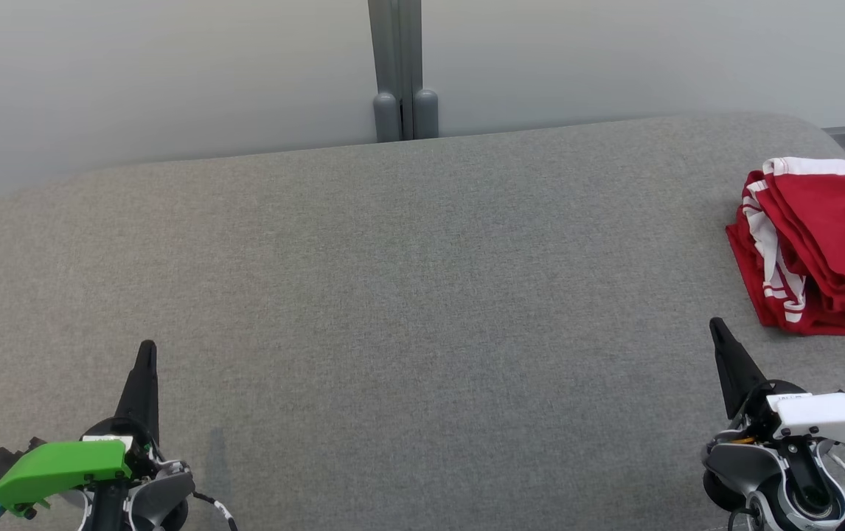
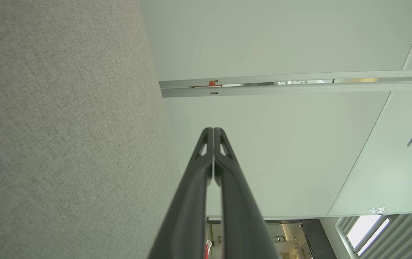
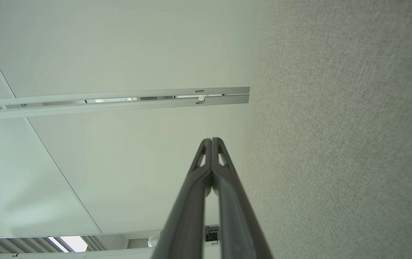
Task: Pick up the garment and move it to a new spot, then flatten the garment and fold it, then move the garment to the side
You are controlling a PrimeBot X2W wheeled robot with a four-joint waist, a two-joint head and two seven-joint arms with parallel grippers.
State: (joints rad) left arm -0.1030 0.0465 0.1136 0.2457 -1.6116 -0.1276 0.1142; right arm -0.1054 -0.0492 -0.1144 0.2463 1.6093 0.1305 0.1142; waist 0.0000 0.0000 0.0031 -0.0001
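Observation:
The garment point(image 1: 824, 247) is red with white stripes and lies folded in a stack at the far right edge of the grey fabric surface point(image 1: 408, 295). My right gripper point(image 1: 717, 328) stands at the lower right, just in front of and left of the garment, apart from it, its fingers pressed together with nothing between them. My left gripper point(image 1: 147, 350) rests at the lower left, far from the garment, also shut and holding nothing. In the left wrist view my left gripper point(image 2: 213, 130) has its tips touching; in the right wrist view my right gripper point(image 3: 211, 141) does too.
A pale wall point(image 1: 172, 74) with a grey vertical post point(image 1: 397, 70) runs behind the rounded back edge of the surface. The wide middle of the grey surface lies between my two grippers.

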